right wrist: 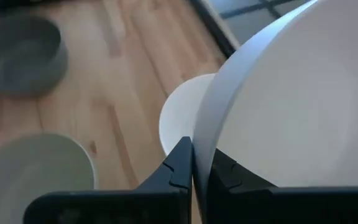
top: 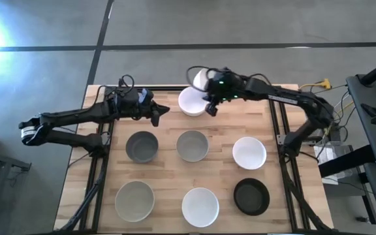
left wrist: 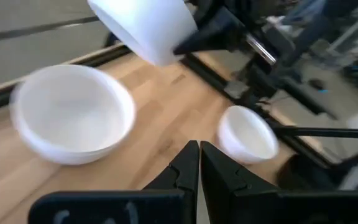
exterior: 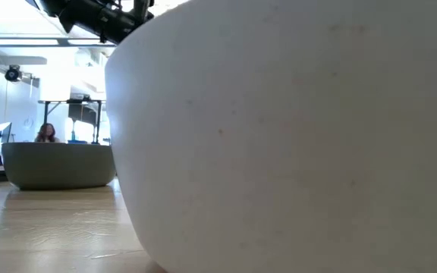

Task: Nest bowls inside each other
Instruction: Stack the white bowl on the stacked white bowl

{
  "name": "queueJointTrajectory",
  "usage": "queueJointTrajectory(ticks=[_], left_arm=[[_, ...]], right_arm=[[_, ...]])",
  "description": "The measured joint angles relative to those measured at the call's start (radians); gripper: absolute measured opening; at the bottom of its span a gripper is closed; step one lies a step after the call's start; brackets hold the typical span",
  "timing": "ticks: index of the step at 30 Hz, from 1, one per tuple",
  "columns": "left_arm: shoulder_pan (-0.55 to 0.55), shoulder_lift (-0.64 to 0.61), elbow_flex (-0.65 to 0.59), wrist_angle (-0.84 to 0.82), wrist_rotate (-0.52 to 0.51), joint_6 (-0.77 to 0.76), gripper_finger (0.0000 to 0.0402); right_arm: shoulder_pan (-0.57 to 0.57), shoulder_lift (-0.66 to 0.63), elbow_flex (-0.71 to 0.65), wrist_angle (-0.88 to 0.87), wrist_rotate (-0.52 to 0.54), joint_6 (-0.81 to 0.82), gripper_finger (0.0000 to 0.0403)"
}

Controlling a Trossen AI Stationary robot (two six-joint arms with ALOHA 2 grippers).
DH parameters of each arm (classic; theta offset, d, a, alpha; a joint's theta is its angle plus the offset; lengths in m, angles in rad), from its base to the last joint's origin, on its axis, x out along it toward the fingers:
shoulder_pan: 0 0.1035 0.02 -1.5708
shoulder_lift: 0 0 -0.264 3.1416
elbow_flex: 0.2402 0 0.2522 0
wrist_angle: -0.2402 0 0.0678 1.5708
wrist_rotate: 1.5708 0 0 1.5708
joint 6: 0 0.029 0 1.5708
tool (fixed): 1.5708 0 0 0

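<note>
Right now the white bowl you carry (top: 200, 79) hangs tilted in the air over the far edge of the bench (top: 175, 171), with the right gripper (right wrist: 194, 163) clamped on its rim, one jaw inside the wall and one outside. Just beside and below it sits the target white bowl (top: 189, 103), upright on the wood. Judging from the tilt, you should level the held bowl first, then centre it over the target's mouth before lowering, since a slanted rim will likely catch the lower bowl's edge and shove it. Come down slowly and part the jaws only when the bowl is seated; the inner jaw needs room to lift out without dragging the bowl along. The left gripper (top: 155, 115) hovers near the target with its jaws together, so keep it clear or hold it there. Farther out wait two grey bowls (top: 142, 146), another white bowl (top: 249, 153), and, nearest you, a pale grey bowl (top: 134, 200), a white one and the black bowl (top: 251, 196).
</note>
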Motion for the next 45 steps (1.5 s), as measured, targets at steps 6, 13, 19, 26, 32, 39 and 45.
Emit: queueJointTrajectory(ticks=[6,13,19,26,32,39,45], left_arm=[[0.001,-0.107,-0.003,-0.176,-0.169,0.006,0.0000],[0.001,-0.195,-0.005,-0.324,-0.184,0.046,0.0000],[0.001,-0.218,-0.006,-0.418,-0.256,0.057,0.0000],[0.001,-0.231,-0.006,-0.429,-0.266,0.058,0.0000],[0.001,-0.233,-0.006,-0.428,-0.265,0.057,0.0000],[0.001,-0.222,-0.006,-0.422,-0.265,0.057,0.0000],[0.001,-0.196,-0.006,-0.416,-0.263,0.057,0.0000]], right_arm=[[0.020,0.196,0.202,-0.140,0.000,-0.090,0.0008],[0.020,0.388,0.386,-0.220,-0.046,-0.108,0.0008],[0.022,0.554,0.547,-0.375,-0.051,-0.109,0.0008],[0.022,0.712,0.744,-0.530,-0.021,-0.071,0.0008],[0.024,0.773,0.832,-0.605,-0.005,0.000,0.0009],[0.030,0.763,0.840,-0.634,0.061,0.037,0.0041],[0.032,0.693,0.839,-0.628,0.057,0.057,0.0094]])
